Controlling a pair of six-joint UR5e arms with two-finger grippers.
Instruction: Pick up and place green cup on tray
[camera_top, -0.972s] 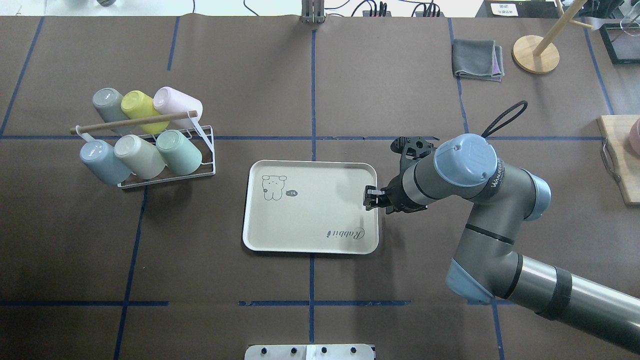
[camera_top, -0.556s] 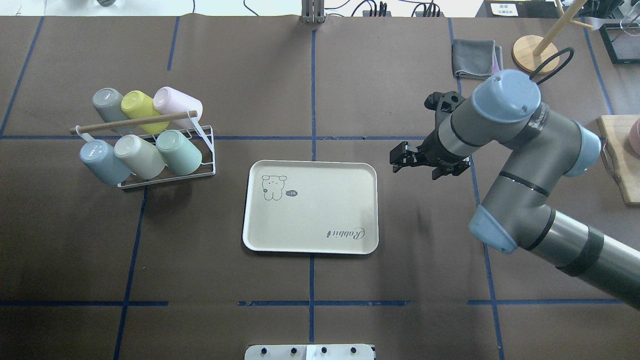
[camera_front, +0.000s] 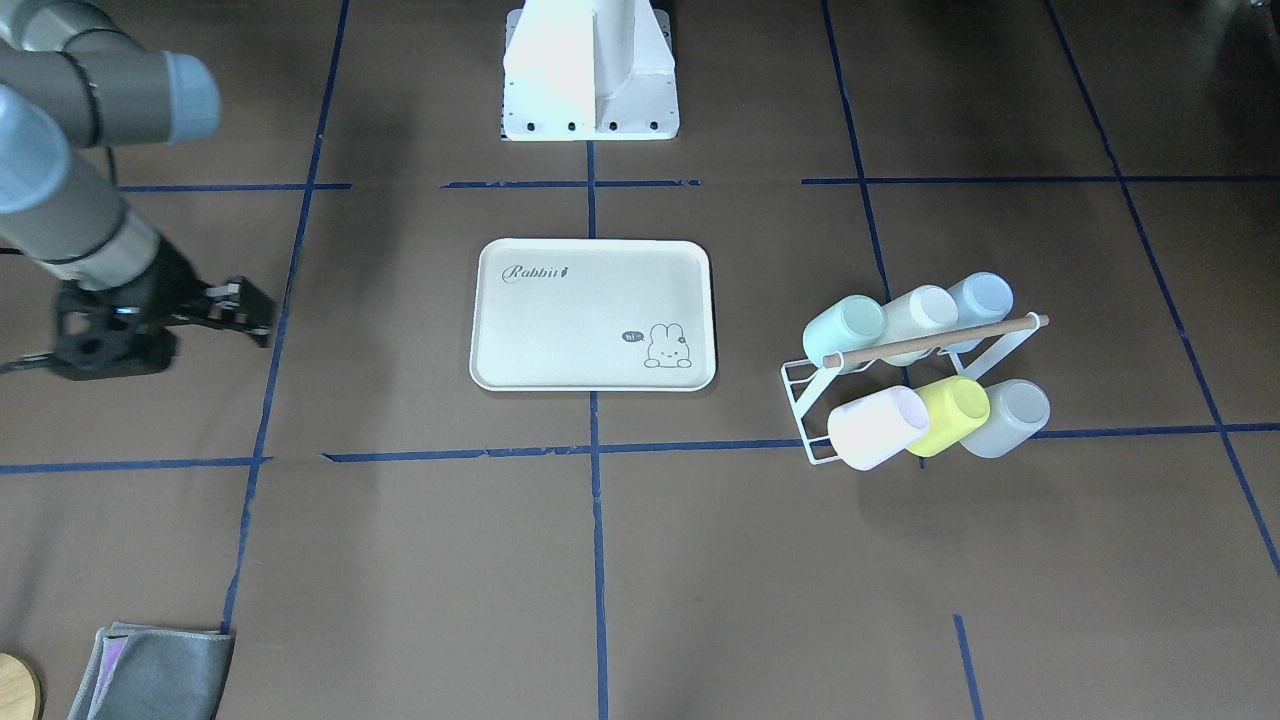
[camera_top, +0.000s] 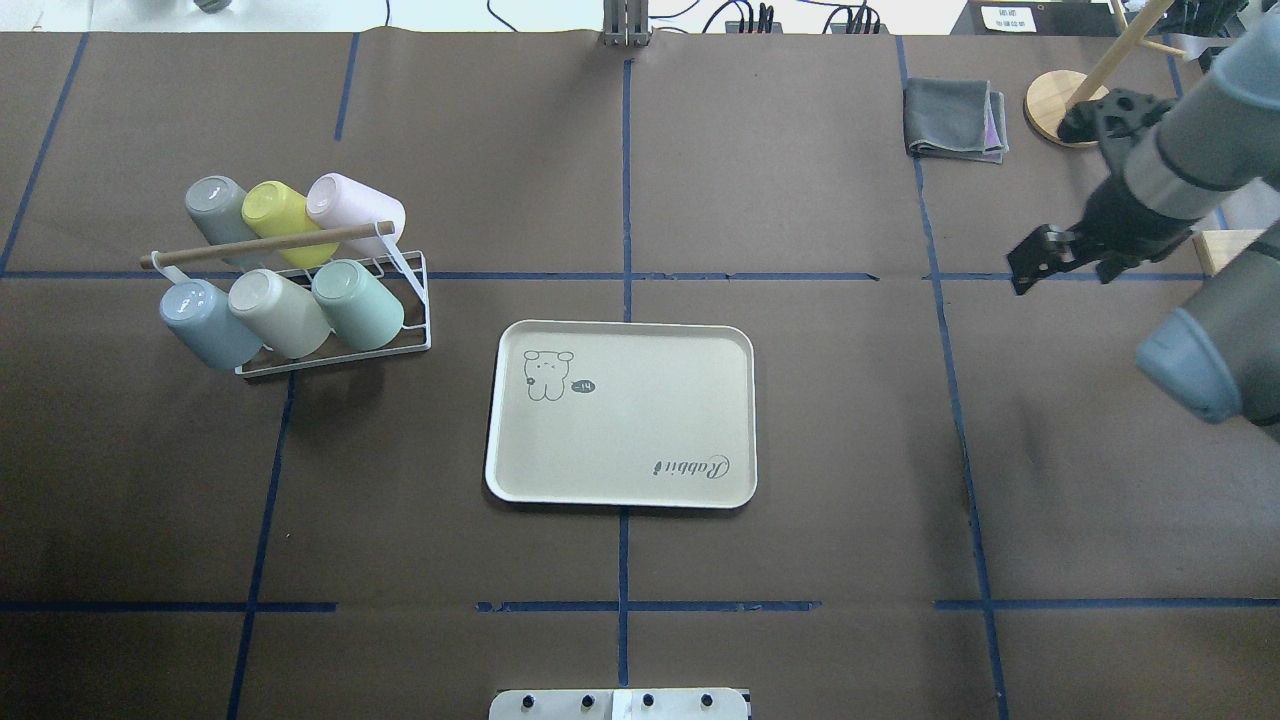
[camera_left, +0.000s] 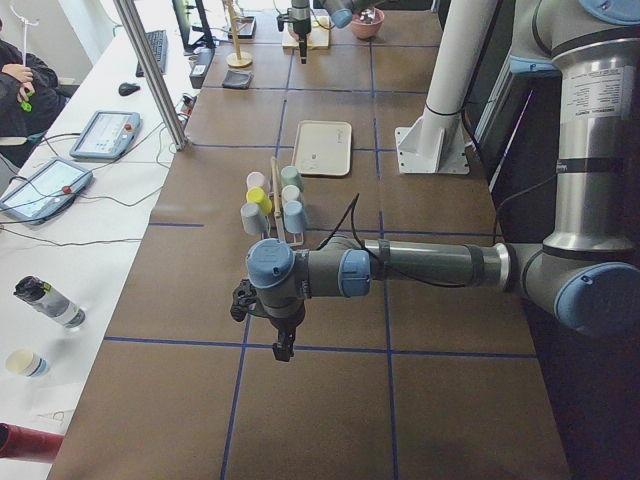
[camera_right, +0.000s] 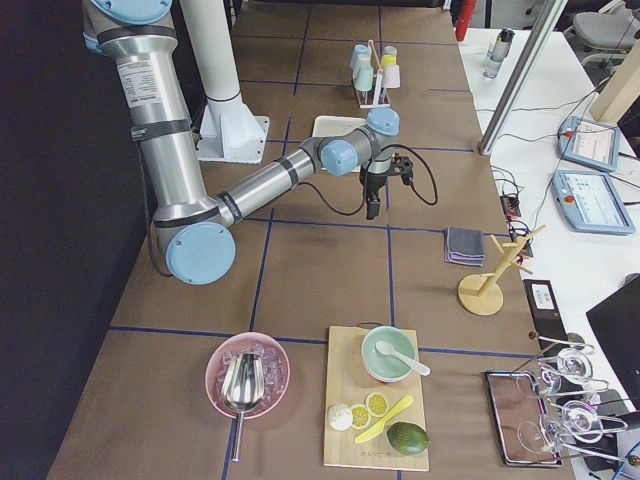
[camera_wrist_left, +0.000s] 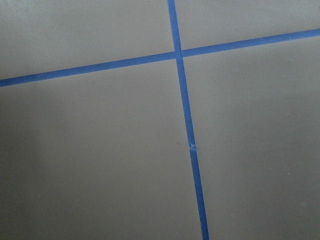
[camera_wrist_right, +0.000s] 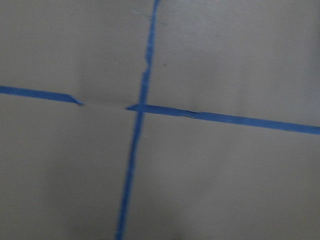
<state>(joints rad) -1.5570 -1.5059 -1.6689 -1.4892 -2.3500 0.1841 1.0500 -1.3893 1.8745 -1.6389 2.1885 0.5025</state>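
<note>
While the right gripper (camera_top: 1030, 262), empty and too small to read as spread or pressed together, has swung well clear of the cream rectangular rimmed tray (camera_top: 640, 440), your small mint-green plastic cup (camera_top: 358, 305) stays racked in the white wire rack (camera_top: 427, 310) beyond the tray's opposite side, unpicked.

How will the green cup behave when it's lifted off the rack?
The green cup looks like smooth matte plastic, so it is probably light and stiff. It lies tilted on the wire rack, close beside the cream cup, which might get nudged. Being round and tapered, it would likely roll if released sideways.
</note>
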